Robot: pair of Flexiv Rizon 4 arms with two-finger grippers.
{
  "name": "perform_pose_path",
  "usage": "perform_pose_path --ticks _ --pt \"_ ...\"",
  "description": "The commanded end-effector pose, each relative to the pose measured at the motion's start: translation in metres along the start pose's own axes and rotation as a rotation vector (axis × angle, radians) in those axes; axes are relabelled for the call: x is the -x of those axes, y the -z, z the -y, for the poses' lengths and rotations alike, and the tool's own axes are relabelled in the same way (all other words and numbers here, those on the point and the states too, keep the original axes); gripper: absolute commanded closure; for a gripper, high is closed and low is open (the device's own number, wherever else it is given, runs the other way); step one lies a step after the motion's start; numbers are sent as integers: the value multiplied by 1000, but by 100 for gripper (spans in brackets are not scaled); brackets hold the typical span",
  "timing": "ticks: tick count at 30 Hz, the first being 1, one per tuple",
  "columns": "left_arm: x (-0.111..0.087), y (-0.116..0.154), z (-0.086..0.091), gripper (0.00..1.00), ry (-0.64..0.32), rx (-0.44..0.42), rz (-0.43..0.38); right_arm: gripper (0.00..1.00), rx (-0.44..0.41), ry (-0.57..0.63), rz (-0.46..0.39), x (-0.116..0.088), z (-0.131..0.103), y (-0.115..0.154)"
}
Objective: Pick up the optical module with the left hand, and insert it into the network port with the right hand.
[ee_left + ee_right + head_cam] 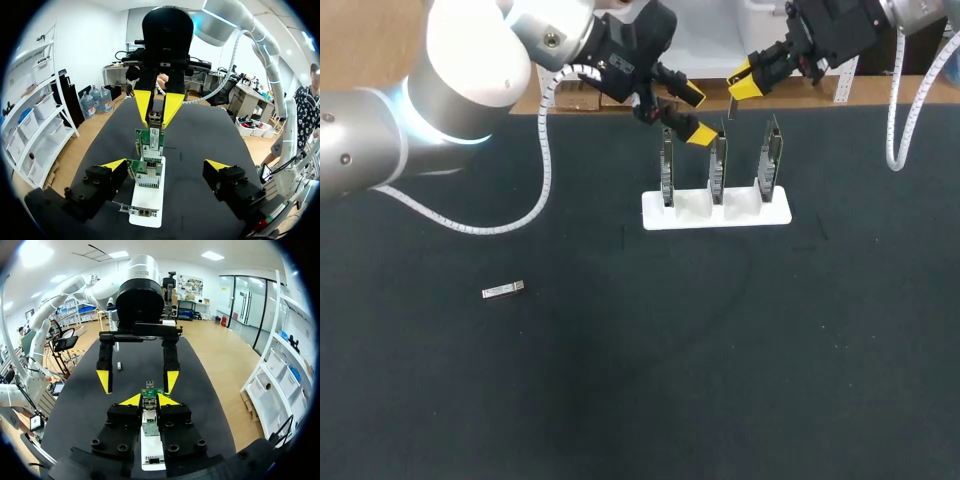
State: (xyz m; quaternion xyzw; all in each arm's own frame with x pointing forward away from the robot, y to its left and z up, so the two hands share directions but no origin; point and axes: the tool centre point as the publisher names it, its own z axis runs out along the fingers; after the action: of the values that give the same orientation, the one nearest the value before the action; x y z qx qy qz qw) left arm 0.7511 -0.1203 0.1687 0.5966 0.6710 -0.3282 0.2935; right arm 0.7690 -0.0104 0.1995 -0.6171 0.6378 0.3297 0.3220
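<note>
Loose optical module lies in the tabletop's left half, untouched. Left gripper, spread wide and empty, hangs beside the network cards on the white stand. Right gripper pinches a second module above them. Insertion is in hand; the next move calls for squaring the module to a port.

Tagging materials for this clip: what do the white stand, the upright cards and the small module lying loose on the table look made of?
White stand: probably matte plastic; even white, no shine.
Upright cards: green circuit board with silvery metal port housings.
Loose module: seemingly bare metal, grey with a pale sheen, though too small to be sure.
</note>
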Motion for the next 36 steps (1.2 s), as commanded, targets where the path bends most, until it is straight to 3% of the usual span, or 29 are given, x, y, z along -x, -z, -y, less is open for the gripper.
perform_pose_path --ticks 1,22,36 --pt "0 0 -2 0 1 -3 -3 100 5 1 1 0 2 0" --pt "-3 0 -6 0 0 -18 -1 100 34 4 7 0 -1 -1" --pt "-3 0 -6 0 0 -18 -1 100 82 16 -43 -10 5 -11"
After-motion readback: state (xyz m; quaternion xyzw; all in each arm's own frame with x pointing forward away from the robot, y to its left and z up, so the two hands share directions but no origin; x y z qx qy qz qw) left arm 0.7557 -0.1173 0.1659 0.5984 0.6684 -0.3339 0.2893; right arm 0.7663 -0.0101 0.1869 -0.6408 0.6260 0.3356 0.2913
